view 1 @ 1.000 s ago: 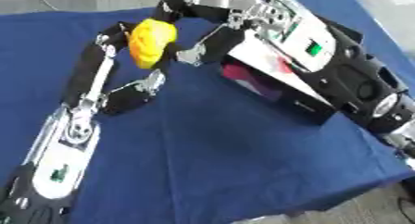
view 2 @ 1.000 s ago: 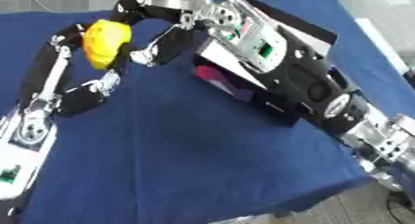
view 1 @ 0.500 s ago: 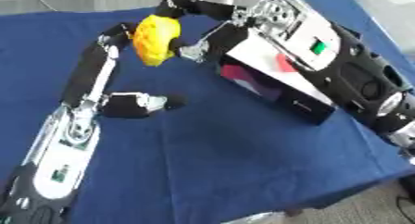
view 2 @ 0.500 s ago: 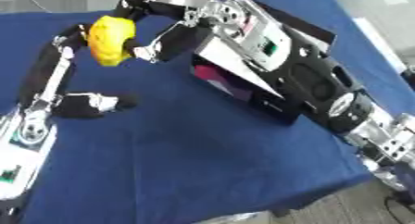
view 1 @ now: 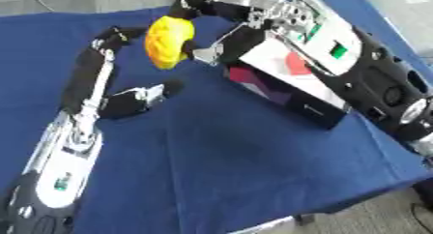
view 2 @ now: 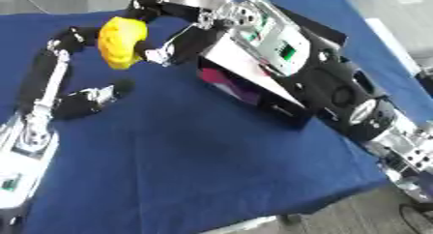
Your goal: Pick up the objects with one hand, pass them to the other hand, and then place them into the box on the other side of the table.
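Observation:
A yellow rounded object hangs above the blue table near its far side. My right hand is shut on it, reaching in from the upper right with fingers curled over its top and right side. My left hand comes up from the lower left and is open: its bent fingers curve over to the right, their tips just left of the object, and its thumb is spread well below it. A dark box with a white top and pink on its outer side lies under my right forearm.
Blue cloth covers the table, whose front edge runs across the lower right corner. My right arm lies over the box and the table's right side. Grey floor shows beyond the far edge.
My left thumb has dropped down and away from the yellow object, opening the left hand. The right hand keeps the object, which has barely shifted.

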